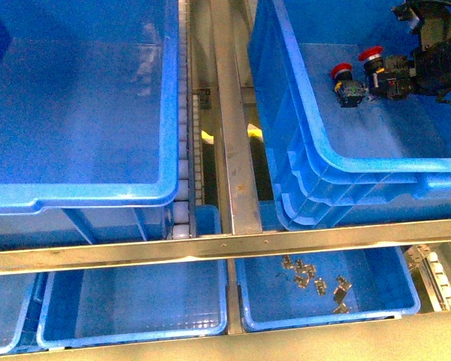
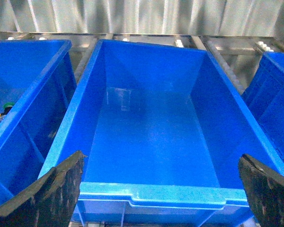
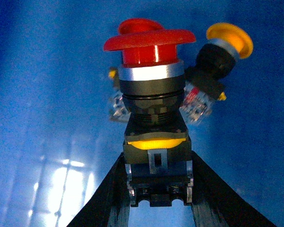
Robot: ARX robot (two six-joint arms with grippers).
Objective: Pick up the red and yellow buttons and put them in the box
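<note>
**Right jaws grip a red button inside the double-rimmed box**

The right gripper [image 1: 395,75] reaches into the box [image 1: 376,162] from its far right side, its jaws closed on the black body of a red button [image 1: 373,62]. In the right wrist view this red button [image 3: 151,71] sits squarely between the two dark fingers [image 3: 109,194], cap pointing away from the jaws, silver collar just under the cap, and a yellow strip showing on the block held at the jaw tips.

Just beyond the jaws, to one side of the held piece, a yellow button [image 3: 222,47] lies tilted on the box floor, its clear contact block turned toward the held button; whether the two touch I cannot tell. In the front view a second red cap [image 1: 340,73] shows just ahead of the jaws, low on the box floor, with a dark body beside it.

The left gripper [image 2: 161,194] hangs over the near rim of an empty bin [image 2: 151,194], its jaws spread wide with nothing between them; only the two dark fingertips [image 2: 57,194] show at the frame corners. A green-capped piece [image 2: 7,106] peeks from the neighbouring bin [image 2: 33,94], well off to the side of those jaws.

Lower down, a small tray [image 1: 406,301] holds scattered metal clips [image 1: 316,282].
</note>
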